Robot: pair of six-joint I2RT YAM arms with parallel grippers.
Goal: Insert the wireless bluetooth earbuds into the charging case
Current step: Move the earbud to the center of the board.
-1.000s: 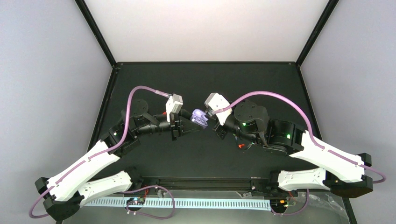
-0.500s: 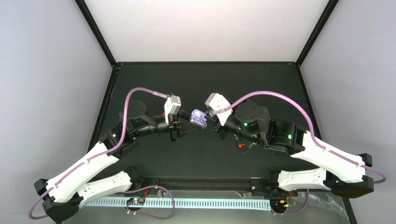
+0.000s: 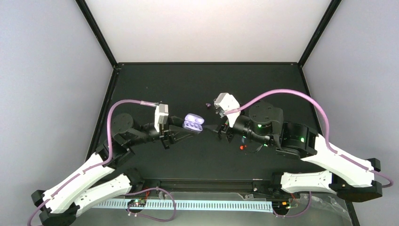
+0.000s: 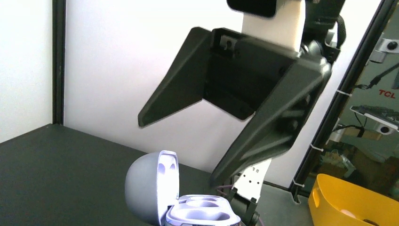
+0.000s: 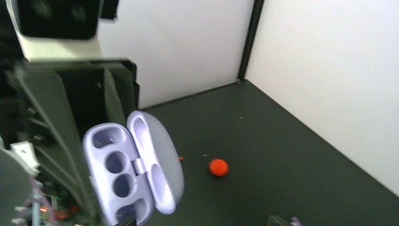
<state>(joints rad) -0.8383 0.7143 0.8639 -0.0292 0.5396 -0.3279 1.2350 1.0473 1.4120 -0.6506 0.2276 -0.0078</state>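
My left gripper (image 3: 187, 130) is shut on the charging case (image 3: 194, 123) and holds it above the table. The pale lavender case (image 5: 123, 172) has its lid swung open, and both wells look empty. In the left wrist view the case (image 4: 197, 212) sits at the bottom edge with the lid (image 4: 153, 186) upright; my own fingers there are hidden. My right gripper (image 3: 219, 131) stands just right of the case, apart from it and open (image 5: 202, 221). Its black fingers (image 4: 263, 127) loom over the case. A tiny purple speck (image 3: 207, 104), perhaps an earbud, lies on the table behind.
A small red ball (image 5: 218, 167) and a tinier red bit (image 5: 181, 158) lie on the dark table beyond the case. Another red bit (image 3: 242, 147) shows under the right arm. White walls with black posts close the table in. A yellow bin (image 4: 353, 202) stands outside.
My right gripper was shut at the case's lid; it has opened and drawn back to the right. The left arm has pulled the case left, and the lid now lies fully open.
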